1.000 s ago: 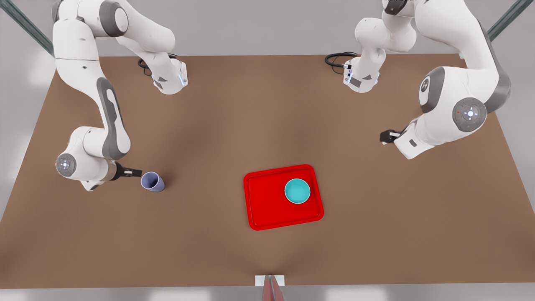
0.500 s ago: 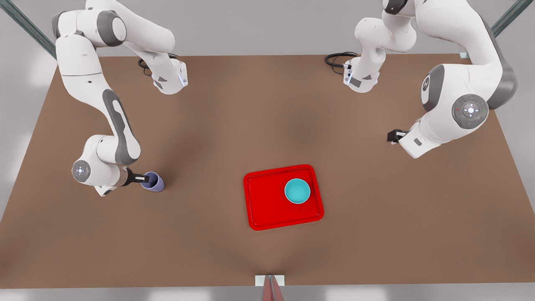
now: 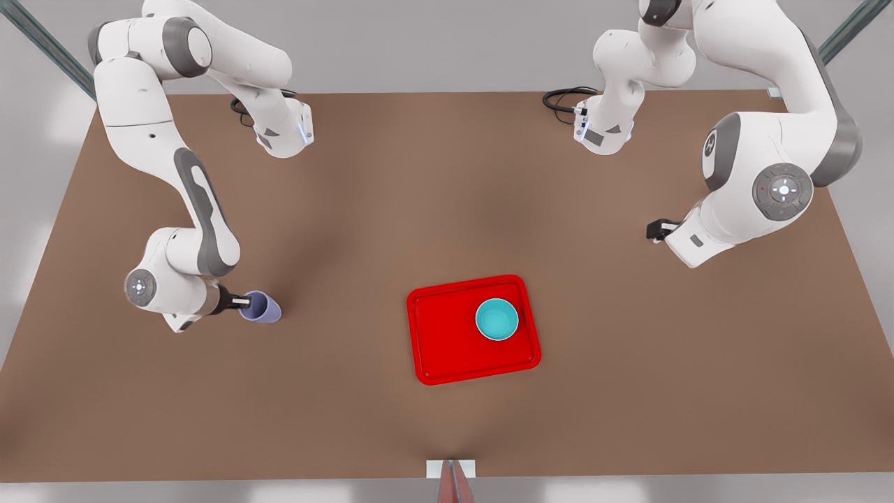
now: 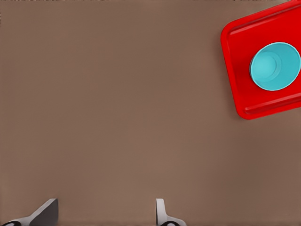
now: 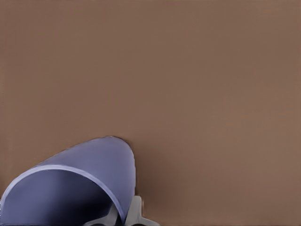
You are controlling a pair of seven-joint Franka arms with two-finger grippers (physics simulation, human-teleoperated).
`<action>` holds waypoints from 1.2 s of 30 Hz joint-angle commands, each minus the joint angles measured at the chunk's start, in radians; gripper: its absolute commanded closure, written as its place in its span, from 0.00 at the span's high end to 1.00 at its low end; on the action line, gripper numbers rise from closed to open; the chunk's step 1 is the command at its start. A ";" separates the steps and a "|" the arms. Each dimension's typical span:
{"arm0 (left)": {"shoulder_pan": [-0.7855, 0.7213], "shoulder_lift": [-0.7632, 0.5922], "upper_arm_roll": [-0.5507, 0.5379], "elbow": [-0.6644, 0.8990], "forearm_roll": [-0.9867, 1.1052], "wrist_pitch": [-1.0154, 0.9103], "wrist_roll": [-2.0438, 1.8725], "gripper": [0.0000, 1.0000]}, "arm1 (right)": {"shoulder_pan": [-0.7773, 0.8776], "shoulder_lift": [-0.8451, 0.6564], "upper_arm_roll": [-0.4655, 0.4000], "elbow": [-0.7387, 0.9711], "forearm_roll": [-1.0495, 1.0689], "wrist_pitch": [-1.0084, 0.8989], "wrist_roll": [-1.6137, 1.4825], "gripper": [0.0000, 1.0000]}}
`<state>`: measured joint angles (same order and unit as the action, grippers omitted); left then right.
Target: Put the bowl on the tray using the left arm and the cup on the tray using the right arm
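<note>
The teal bowl [image 3: 496, 319] stands upright on the red tray [image 3: 443, 342], in the half toward the front view's right. On the front view's left, the lavender cup [image 3: 265, 308] leans tilted on the table. My right gripper [image 3: 244, 303] is shut on the cup's rim wall, one finger inside and one outside. The right wrist view shows the cup [image 5: 94, 160] close up, with the right gripper [image 5: 126, 216] pinching its wall. My left gripper [image 3: 655, 229] waits open over bare table at the front view's right. In its wrist view the left gripper [image 4: 103, 214] is far from the bowl [image 4: 275, 66] and tray [image 4: 235, 52].
Black cables [image 3: 562, 98] lie by the arm bases at the back edge. A small white marker [image 3: 450, 468] sits at the table's front edge. Brown table stretches between the cup and the tray.
My right gripper moved onto the cup and shut on its rim; the cup now tilts and has shifted slightly toward the tray. The left arm drew back a little toward the front view's right.
</note>
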<state>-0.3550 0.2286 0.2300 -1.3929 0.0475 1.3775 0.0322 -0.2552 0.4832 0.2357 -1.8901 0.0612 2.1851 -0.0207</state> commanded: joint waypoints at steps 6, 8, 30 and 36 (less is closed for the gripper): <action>-0.001 0.000 0.000 0.000 0.000 0.000 0.000 1.00 | 0.016 -0.001 0.039 0.072 -0.009 -0.044 0.103 0.21; 0.001 -0.002 0.000 0.000 0.000 -0.002 0.000 1.00 | 0.059 -0.005 0.044 0.134 -0.008 -0.079 0.133 0.21; 0.001 0.003 0.002 -0.002 0.000 -0.003 -0.011 1.00 | 0.714 0.657 -0.010 1.227 -0.012 -0.240 0.548 0.21; 0.001 0.011 0.002 -0.002 0.000 -0.002 -0.011 1.00 | 0.722 0.704 0.053 1.223 -0.167 -0.301 0.536 0.21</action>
<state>-0.3544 0.2394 0.2316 -1.3944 0.0475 1.3760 0.0206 0.4664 1.1896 0.2881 -0.6673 -0.1036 1.8816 0.5139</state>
